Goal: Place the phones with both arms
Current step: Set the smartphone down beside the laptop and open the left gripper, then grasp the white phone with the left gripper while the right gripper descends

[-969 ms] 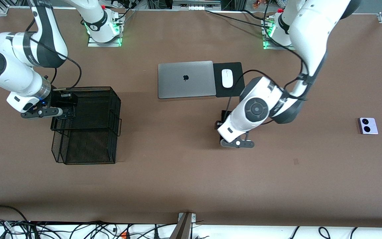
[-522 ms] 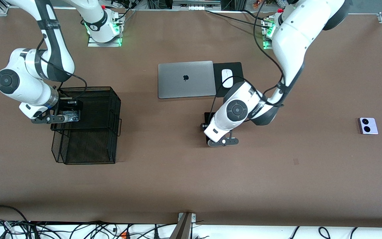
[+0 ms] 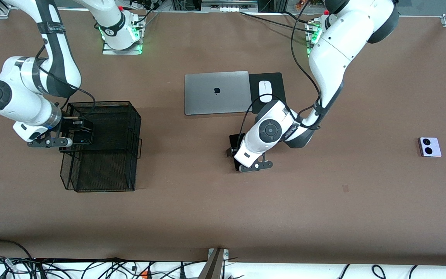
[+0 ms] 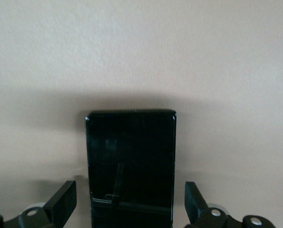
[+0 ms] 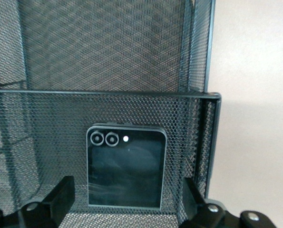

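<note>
The closed silver laptop (image 3: pixel 218 92) bears a dark apple logo at the centre of its lid. Black bands on both arms carry white lettering too small to read. Nothing else is legible.

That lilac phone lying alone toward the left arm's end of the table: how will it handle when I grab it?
The lilac phone looks like a rigid, squarish slab, so it should not flex. It lies flat on the table, so it probably won't roll or tip. Its smooth-looking casing may slip in the fingers.
</note>
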Motion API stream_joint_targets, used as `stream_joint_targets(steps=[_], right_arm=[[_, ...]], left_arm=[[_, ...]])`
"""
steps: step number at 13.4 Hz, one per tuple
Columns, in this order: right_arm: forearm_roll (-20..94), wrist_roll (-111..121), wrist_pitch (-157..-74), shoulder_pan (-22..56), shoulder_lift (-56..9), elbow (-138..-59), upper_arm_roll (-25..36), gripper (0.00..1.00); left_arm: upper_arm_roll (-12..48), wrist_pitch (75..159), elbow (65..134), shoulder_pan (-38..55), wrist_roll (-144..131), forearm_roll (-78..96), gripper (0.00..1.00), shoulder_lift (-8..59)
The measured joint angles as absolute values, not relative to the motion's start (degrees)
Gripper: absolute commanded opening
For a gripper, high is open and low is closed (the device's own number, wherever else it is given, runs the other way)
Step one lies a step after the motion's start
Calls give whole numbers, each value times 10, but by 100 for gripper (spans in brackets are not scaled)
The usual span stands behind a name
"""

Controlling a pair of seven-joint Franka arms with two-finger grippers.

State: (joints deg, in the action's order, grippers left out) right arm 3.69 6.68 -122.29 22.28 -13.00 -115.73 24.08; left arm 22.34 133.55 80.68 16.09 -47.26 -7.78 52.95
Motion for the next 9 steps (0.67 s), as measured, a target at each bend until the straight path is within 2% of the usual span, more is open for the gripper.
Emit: stream_joint_targets(steps=[3,6,9], right_arm=[[37,67,-1152,224,-128,-1096,238,100],[38,48,-1099,236,-127,-1040,231,100],[40,-21,-1062,280,-127,-995,228,100]], left_arm=[[219,1323,802,154,-479,-78,100,521],[216,1226,790,127,-479,-78,100,487],[213,1117,788,80,-465,-78,100,441]])
